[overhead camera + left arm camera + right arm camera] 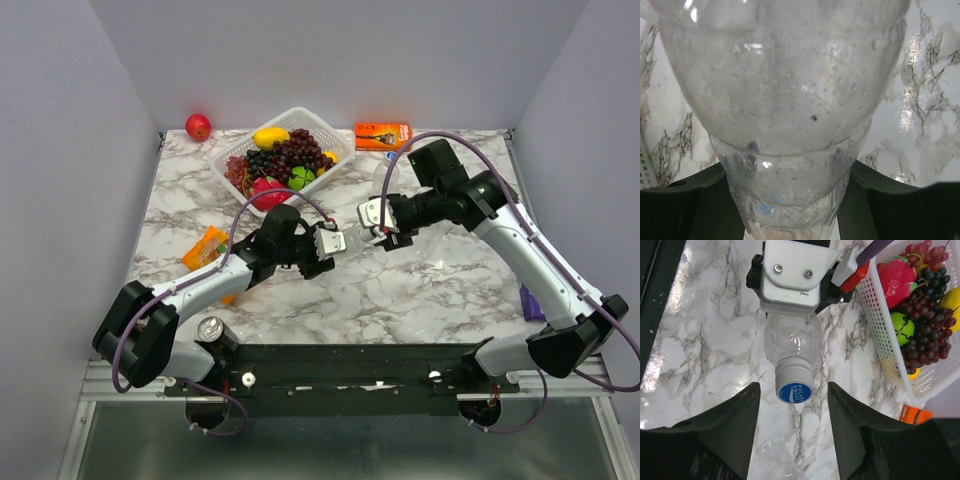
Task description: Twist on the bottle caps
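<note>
Your left gripper (333, 243) clamps a bottle (792, 340) over mid-table, and its body fills and blurs the left wrist view. The cap (793, 391) sits on the neck; you cannot tell how tight. Your right gripper (374, 222) is spread wide, its fingers (735, 432) flanking the cap untouched. The basket (875, 335) lies near.

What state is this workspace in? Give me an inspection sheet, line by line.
Surface: glossy marble table.
Job's things: one bottle held in the air, blue cap on its neck; second bottle lies on the table.
Clutter: fruit basket, red apple, orange packet at the back, another packet by the left arm, silver can.
Grippers: left gripper shut on the bottle; right gripper open, fingers either side of the cap, apart from it.
Cables: purple cables loop along both arms.
Surroundings: plain grey walls.
</note>
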`<state>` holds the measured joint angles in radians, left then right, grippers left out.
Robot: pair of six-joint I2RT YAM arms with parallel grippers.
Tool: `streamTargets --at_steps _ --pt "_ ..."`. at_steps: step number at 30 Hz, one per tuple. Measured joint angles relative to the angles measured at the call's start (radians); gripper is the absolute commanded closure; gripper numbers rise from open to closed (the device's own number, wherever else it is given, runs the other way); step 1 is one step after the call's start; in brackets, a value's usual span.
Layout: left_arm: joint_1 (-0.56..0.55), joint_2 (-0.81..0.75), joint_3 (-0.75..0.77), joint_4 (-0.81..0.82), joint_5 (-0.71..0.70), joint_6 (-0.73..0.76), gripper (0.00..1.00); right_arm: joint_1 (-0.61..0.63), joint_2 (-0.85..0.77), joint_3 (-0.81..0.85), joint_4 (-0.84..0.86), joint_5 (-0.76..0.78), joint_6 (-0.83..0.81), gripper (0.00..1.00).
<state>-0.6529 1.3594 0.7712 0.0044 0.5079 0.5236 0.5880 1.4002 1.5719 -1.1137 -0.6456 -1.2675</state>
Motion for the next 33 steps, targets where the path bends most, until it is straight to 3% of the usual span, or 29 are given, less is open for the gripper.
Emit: streamTargets --at_steps 13,19,23,27,29,30,33 --pt "0.006 0.001 0.003 0.011 0.005 0.004 1.0 0.0 0.014 -0.01 -0.003 -0.001 -0.078 0.51" --pt "0.006 0.001 0.002 0.013 0.004 0.006 1.0 0.0 0.024 -0.006 -0.003 0.0 -0.076 0.76" --pt "0.008 0.0 -0.013 0.056 -0.024 -0.021 1.0 0.0 0.083 0.069 -0.024 0.007 0.027 0.82" --pt "0.005 -0.032 -0.073 0.183 -0.183 -0.072 1.0 -0.01 0.26 0.296 -0.101 0.007 0.263 0.9" --pt "-0.005 -0.05 -0.105 0.249 -0.337 -0.076 1.0 -0.022 0.381 0.455 -0.155 -0.007 0.389 0.9" --pt "-0.01 -0.051 -0.112 0.267 -0.4 -0.075 1.0 -0.035 0.457 0.551 -0.178 -0.026 0.462 0.95" --pt "-0.02 -0.05 -0.121 0.289 -0.594 -0.025 1.0 -0.074 0.559 0.623 -0.185 -0.089 0.61 1.0"
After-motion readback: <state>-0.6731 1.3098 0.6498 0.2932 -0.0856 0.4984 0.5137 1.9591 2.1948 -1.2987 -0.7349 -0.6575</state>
